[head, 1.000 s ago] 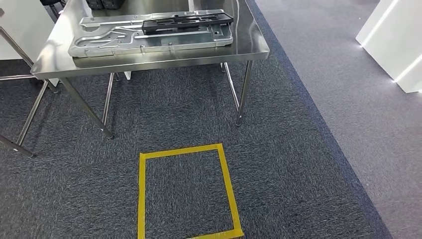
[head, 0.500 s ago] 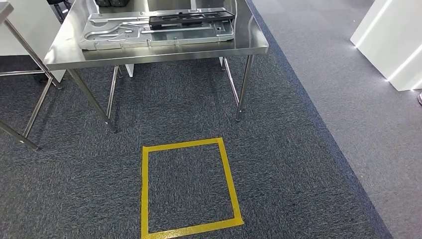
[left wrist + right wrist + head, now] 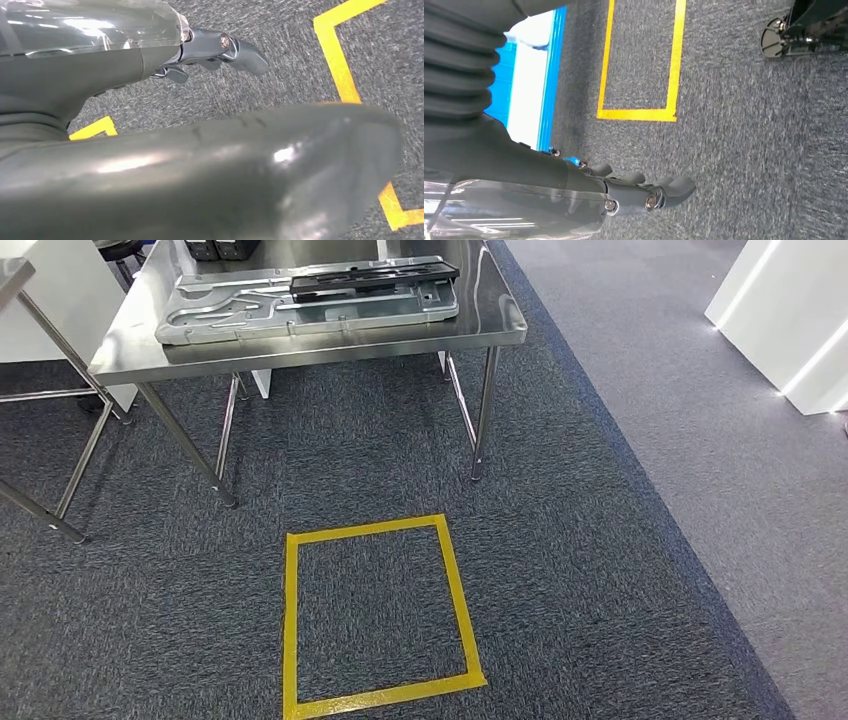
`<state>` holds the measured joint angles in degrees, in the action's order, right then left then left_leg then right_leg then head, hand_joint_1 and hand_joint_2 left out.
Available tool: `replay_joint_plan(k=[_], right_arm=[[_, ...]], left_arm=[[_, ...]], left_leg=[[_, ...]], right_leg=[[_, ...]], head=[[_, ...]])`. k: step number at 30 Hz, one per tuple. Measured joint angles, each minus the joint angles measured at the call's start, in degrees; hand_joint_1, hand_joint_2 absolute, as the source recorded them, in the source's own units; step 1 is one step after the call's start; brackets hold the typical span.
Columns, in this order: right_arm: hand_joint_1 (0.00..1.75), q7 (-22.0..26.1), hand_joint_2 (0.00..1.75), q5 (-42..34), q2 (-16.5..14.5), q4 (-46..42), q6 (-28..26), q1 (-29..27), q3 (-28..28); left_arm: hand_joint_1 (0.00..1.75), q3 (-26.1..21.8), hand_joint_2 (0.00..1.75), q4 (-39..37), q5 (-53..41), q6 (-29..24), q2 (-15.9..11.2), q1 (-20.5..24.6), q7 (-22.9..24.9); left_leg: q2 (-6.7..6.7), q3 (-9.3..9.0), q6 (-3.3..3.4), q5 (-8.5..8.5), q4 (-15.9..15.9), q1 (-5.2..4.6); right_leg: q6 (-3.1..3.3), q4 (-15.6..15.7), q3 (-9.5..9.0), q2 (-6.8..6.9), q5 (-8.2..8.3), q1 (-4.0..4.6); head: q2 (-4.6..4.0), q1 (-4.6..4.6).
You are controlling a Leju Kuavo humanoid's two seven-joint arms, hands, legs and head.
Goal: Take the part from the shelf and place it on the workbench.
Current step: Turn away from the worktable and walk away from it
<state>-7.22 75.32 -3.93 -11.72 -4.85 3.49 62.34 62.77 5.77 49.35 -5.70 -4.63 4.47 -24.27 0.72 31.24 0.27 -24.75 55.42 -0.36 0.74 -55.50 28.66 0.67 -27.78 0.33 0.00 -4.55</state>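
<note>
Part (image 3: pixel 375 277) sits on the tray (image 3: pixel 240 305) on the bench (image 3: pixel 300 348), ahead past the yellow floor square (image 3: pixel 375 615). Risk, my read: robot stops short or skewed of the bench, so any reach misses or clips its edge. Left robot hand (image 3: pixel 210 52) hangs over carpet, empty, fingers loosely apart. Right robot hand (image 3: pixel 639 187) likewise: hanging, released, nothing held.

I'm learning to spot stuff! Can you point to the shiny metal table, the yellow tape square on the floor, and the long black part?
Shiny metal table (image 3: pixel 300 348): head view, bare front edge.
Yellow tape square (image 3: pixel 291 625): head view, left strip.
Long black part (image 3: pixel 375 275): head view, its middle.
</note>
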Motion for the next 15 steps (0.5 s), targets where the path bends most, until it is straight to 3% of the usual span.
replay_joint_plan(k=[4, 5, 9, 15], right_arm=[[0.00, 0.05, 0.00, 0.00, 0.00, -0.02, 0.05, 0.00, 0.13], [0.00, 0.03, 0.00, 0.00, 0.00, -0.02, 0.11, 0.00, 0.14], [0.00, -0.04, 1.75, -0.07, 0.00, -0.02, 0.21, 0.00, 0.15], [0.00, 0.05, 1.75, -3.50, 0.00, -0.10, 0.22, -0.36, -1.44]], left_arm=[[0.00, 0.00, 1.75, 0.01, -0.01, 0.00, 0.00, 0.00, 0.06], [0.00, 0.00, 1.75, 0.01, -0.01, 0.00, 0.00, 0.01, 0.23], [0.00, 0.00, 1.75, 0.00, 0.00, -0.03, -0.01, 0.02, 1.00], [0.00, -2.44, 1.75, 0.35, 0.00, 0.10, 0.01, -0.50, 2.47]], left_leg=[[0.00, 0.18, -0.09, 0.15, 0.01, 0.01], [0.00, 0.19, -0.09, 0.15, 0.01, 0.01], [-0.01, 0.22, -0.09, 0.15, 0.04, 0.01], [-0.01, 0.35, -0.07, 0.13, 0.12, 0.01]], right_leg=[[0.09, -0.09, 0.23, 0.00, 0.07, 0.02], [0.09, -0.09, 0.24, 0.00, 0.07, 0.02], [0.08, -0.10, 0.26, 0.00, 0.07, 0.01], [0.05, -0.10, 0.34, 0.00, 0.09, 0.00]], head=[[0.00, 0.00], [0.00, 0.00], [0.00, 0.00], [0.00, 0.00]])
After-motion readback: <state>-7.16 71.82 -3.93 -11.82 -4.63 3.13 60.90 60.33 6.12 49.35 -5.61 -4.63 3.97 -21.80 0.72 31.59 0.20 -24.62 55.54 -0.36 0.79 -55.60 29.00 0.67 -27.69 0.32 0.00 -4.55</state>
